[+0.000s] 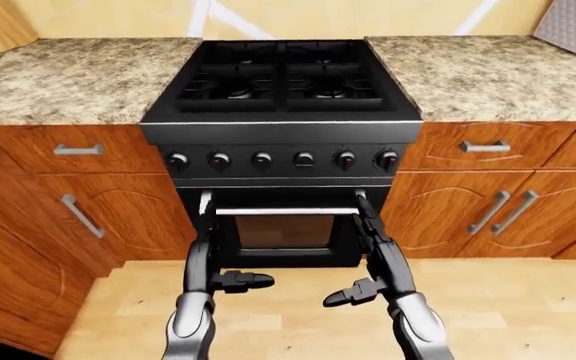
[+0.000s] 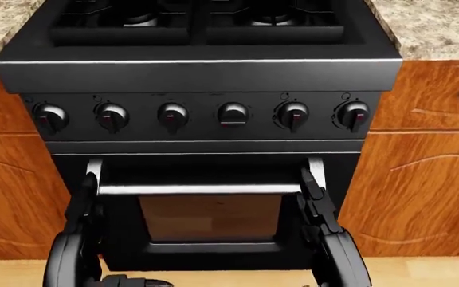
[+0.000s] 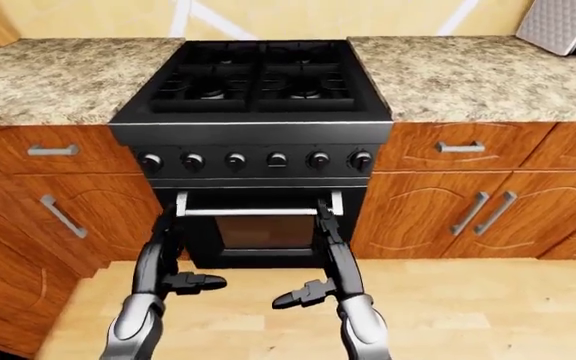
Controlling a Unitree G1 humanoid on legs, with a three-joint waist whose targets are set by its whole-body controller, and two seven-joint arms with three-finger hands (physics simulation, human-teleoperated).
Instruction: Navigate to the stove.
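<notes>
A black stove stands centered in the left-eye view, set between two granite desk runs above wooden cabinets (doors and drawers shut, contents unseen). Below its six knobs, the oven door is closed. The left hand and right hand hover low before it, fingers spread and empty.

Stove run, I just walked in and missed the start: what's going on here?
The robot stands squarely facing the black stove, which sits centered between wooden cabinets under a granite counter. Its left hand and right hand hang open and empty in front of the oven door handle, touching nothing.
</notes>
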